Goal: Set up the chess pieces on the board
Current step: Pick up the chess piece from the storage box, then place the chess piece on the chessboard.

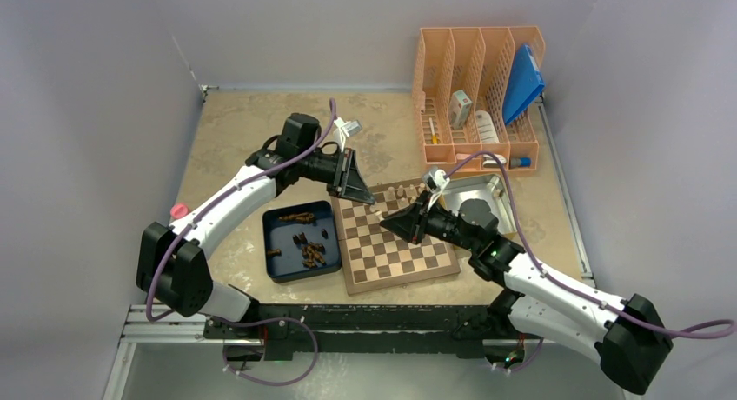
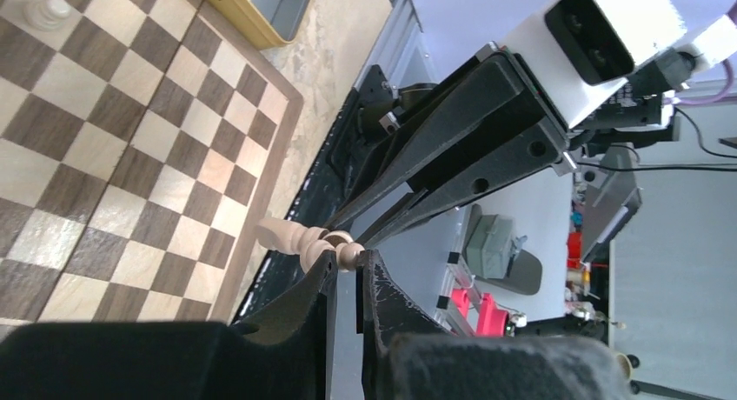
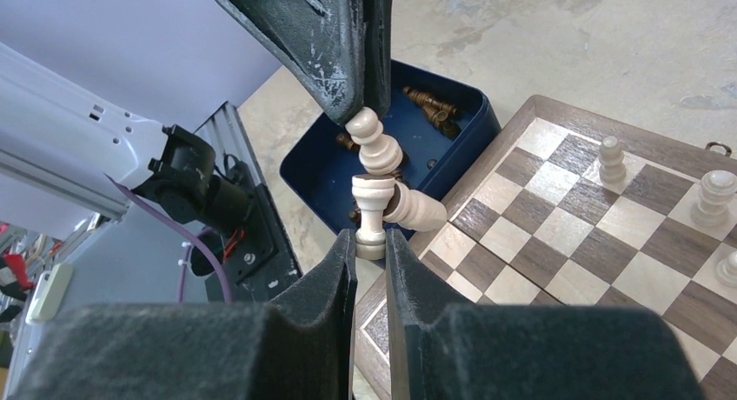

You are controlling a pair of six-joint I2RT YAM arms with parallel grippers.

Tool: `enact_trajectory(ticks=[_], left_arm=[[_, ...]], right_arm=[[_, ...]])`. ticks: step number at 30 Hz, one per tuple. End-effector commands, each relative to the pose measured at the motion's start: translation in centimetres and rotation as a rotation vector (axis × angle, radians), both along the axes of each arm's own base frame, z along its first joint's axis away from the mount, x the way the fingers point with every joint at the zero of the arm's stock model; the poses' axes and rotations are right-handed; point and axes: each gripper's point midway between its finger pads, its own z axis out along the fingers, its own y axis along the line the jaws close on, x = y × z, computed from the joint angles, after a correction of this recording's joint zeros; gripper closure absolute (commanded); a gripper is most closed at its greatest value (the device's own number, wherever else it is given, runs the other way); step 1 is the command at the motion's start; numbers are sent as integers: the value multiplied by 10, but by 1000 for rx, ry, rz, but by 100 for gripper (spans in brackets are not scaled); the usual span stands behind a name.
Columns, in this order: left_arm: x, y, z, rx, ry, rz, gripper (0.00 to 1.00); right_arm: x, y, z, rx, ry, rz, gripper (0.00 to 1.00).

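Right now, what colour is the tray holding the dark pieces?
Dark blue; the tray shows best in the top view.

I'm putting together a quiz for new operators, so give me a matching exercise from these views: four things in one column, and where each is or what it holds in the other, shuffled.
Things:
1. dark blue tray
2. board
3. blue folder
4. left gripper

States:
A. shut on a pale piece
B. stands in the peach organiser
C. holds dark brown pieces
D. has pale pieces along its far edge

Pairs: 1-C, 2-D, 3-B, 4-A.
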Motion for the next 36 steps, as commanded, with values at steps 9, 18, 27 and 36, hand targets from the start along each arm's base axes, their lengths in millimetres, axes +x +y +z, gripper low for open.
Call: enact_trajectory(ticks=[9, 18, 27, 36], left_arm=[[29, 9, -20, 147, -120, 122, 96], [55, 12, -45, 189, -130, 271, 97], [71, 13, -77, 191, -125, 377, 97], [78, 7, -112, 171, -135, 372, 97]], right_arm=[[8, -6, 5, -7, -26, -65, 100], [16, -23, 8, -20, 11, -176, 100], [17, -36, 18, -46, -1, -230, 100], [12, -40, 23, -19, -4, -231, 100]])
